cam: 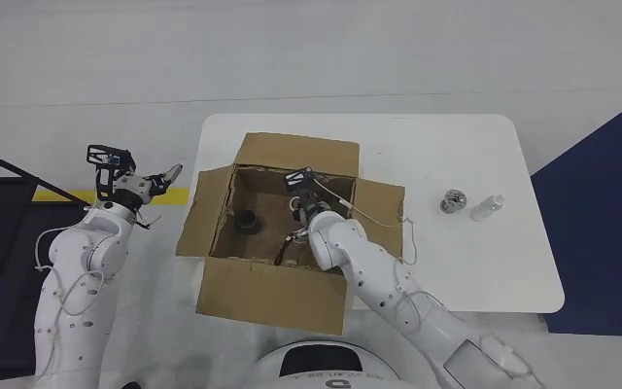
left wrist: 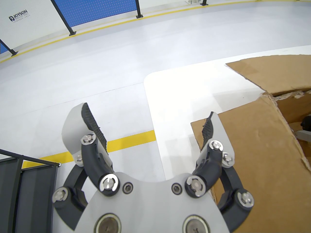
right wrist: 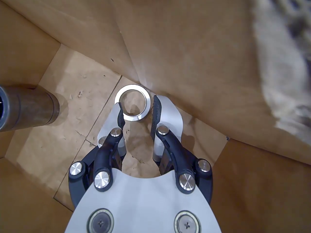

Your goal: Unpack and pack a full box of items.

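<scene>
— Cardboard box (cam: pixel 277 229), flaps folded outward, on the left part of the white table (cam: pixel 457 272). What's in it?

— A metal ring (right wrist: pixel 133 103) lies flat on the box floor, close against the foot of one wall. A dark cylinder (right wrist: pixel 26 107) is on the same floor, well apart from the ring. From above it shows its round end.

— And the right gripper (right wrist: pixel 138 112)?

— Down inside the box, right at the ring. Its fingers are parted about as wide as the ring. One fingertip overlaps the ring's rim and the other sits just outside the opposite rim. I can't tell whether either pad touches the metal. It isn't pinching anything.

— The left one?

— The left gripper (left wrist: pixel 148 124) is off the table's left edge, beside the box's left flap, over the grey floor. Its fingers are spread wide with nothing between them. A yellow floor line (left wrist: pixel 132 140) runs beneath it.

— Anything outside the box?

— Two things near the table's right edge, just beside each other: a small round metal part (cam: pixel 451 201) and a small white bottle (cam: pixel 486 207) on its side. Both are well apart from the box.
</scene>
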Controlling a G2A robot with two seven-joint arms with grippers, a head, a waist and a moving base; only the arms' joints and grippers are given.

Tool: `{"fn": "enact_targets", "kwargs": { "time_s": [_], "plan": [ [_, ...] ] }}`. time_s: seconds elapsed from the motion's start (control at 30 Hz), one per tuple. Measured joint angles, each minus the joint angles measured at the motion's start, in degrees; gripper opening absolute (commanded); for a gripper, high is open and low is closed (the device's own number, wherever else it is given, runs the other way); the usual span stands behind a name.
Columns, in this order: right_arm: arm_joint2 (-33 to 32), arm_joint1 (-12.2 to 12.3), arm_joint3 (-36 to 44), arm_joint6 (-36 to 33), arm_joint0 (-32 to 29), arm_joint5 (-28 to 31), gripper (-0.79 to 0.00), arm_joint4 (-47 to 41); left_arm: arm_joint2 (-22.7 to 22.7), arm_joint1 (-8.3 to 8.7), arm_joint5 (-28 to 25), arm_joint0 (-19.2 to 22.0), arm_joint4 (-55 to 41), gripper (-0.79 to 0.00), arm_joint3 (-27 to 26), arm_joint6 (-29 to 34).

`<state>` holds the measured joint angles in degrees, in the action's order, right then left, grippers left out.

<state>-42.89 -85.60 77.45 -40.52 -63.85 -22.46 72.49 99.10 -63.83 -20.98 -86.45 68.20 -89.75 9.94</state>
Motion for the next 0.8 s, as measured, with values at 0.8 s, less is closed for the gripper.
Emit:
{"fn": "enact_targets", "kwargs": {
  "time_s": [0.8],
  "plan": [
    [1.3, -2.8, -4.4, -2.2, 3.4, 7.0, -0.634, -2.1, 0.0, 0.00, 0.0, 0.0, 0.0, 0.000, 0.0, 0.0]
  ]
}}
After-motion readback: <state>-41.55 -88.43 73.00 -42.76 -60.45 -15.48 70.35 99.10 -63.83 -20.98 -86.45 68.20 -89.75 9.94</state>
